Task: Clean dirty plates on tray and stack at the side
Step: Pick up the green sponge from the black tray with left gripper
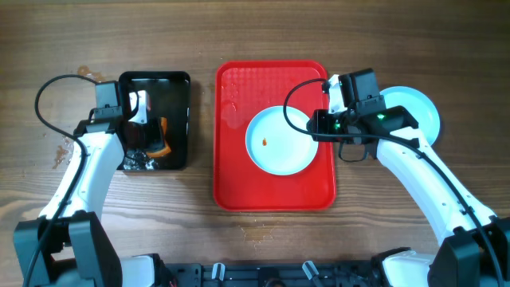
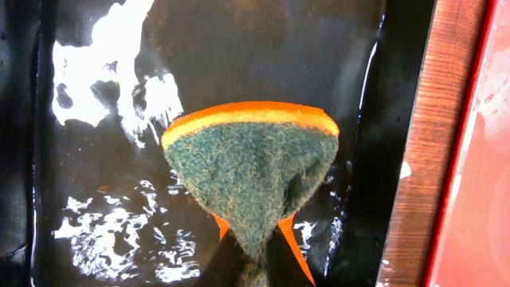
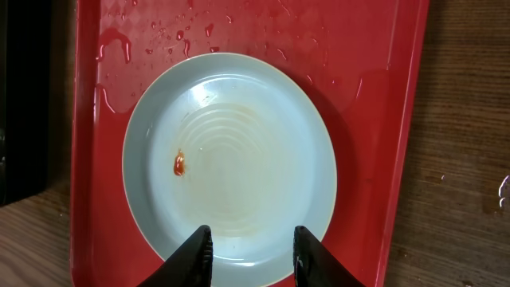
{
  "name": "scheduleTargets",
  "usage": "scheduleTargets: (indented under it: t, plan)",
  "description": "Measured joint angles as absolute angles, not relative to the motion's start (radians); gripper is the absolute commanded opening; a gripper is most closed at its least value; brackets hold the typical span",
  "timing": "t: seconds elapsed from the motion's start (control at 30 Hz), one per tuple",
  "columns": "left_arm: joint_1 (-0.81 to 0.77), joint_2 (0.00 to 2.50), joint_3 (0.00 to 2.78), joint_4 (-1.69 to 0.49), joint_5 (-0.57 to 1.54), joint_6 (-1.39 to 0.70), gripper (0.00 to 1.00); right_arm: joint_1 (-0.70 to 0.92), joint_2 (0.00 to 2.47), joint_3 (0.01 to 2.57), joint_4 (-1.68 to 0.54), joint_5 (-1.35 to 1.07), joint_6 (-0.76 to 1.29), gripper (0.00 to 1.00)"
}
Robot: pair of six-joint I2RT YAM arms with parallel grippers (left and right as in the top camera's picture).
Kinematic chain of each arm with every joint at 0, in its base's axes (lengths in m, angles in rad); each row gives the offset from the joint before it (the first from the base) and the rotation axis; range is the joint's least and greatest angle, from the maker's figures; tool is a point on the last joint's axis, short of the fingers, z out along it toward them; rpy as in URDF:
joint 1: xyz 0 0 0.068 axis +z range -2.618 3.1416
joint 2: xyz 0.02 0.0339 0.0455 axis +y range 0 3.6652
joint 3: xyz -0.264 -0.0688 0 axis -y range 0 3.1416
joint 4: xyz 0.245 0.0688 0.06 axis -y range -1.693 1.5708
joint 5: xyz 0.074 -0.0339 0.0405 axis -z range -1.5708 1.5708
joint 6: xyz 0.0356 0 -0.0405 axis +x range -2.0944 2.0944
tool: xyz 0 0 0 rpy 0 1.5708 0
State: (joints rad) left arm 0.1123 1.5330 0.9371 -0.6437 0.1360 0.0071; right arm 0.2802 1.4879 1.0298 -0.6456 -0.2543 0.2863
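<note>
A pale blue plate (image 1: 279, 141) lies on the red tray (image 1: 239, 179), with a small orange-brown smear (image 3: 179, 164) left of its centre. My right gripper (image 3: 247, 255) hovers open over that plate's near rim (image 3: 231, 159); in the overhead view the gripper (image 1: 313, 125) is at the plate's right edge. Another pale blue plate (image 1: 418, 112) rests on the table right of the tray, partly hidden by the right arm. Over the black tray (image 1: 179, 88), my left gripper (image 2: 253, 267) is shut on a sponge (image 2: 251, 171), orange with a green scouring face.
The black tray (image 2: 96, 119) holds shallow water that glints. A strip of bare wood (image 2: 434, 159) separates it from the red tray. Water drops (image 3: 171, 36) sit on the red tray's far part. Cables loop above both arms.
</note>
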Motion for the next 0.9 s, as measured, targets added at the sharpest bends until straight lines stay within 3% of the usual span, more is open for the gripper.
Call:
scheduleTargets:
  t: [0.03, 0.1, 0.2, 0.33, 0.37, 0.43, 0.6, 0.63, 0.67, 0.73, 0.8, 0.9]
  plan:
    - [0.112, 1.534, 0.937, -0.644, 0.136, 0.007, 0.54, 0.280, 1.488, 1.030, -0.646, -0.254, 0.286, 0.34]
    - [0.112, 1.535, 0.937, -0.640, 0.132, 0.012, 0.56, 0.280, 1.488, 1.030, -0.646, -0.254, 0.286, 0.34]
    - [0.112, 1.537, 0.937, -0.567, 0.094, 0.014, 0.47, 0.280, 1.488, 1.030, -0.641, -0.254, 0.286, 0.34]
    - [0.112, 1.599, 0.938, -0.494, 0.070, 0.009, 0.46, 0.280, 1.488, 1.030, -0.635, -0.255, 0.286, 0.34]
    - [0.112, 1.632, 0.938, -0.490, 0.068, 0.006, 0.43, 0.280, 1.488, 1.030, -0.633, -0.255, 0.286, 0.34]
    - [0.112, 1.713, 0.938, -0.487, 0.073, 0.001, 0.07, 0.280, 1.488, 1.030, -0.629, -0.254, 0.286, 0.34]
    - [0.111, 1.743, 0.948, -0.519, 0.107, -0.006, 0.04, 0.281, 1.488, 1.030, -0.628, -0.255, 0.286, 0.34]
    - [0.111, 1.735, 0.955, -0.538, 0.106, -0.006, 0.11, 0.280, 1.488, 1.030, -0.628, -0.255, 0.286, 0.34]
    - [0.112, 1.721, 0.962, -0.553, 0.106, -0.006, 0.32, 0.280, 1.488, 1.030, -0.628, -0.255, 0.286, 0.34]
    - [0.111, 1.671, 0.972, -0.563, 0.106, -0.006, 0.48, 0.280, 1.488, 1.030, -0.628, -0.255, 0.286, 0.34]
    - [0.112, 1.615, 0.993, -0.582, 0.105, -0.010, 0.53, 0.280, 1.488, 1.030, -0.628, -0.255, 0.286, 0.34]
    - [0.112, 1.609, 0.987, -0.617, 0.106, -0.009, 0.47, 0.280, 1.488, 1.030, -0.628, -0.255, 0.286, 0.34]
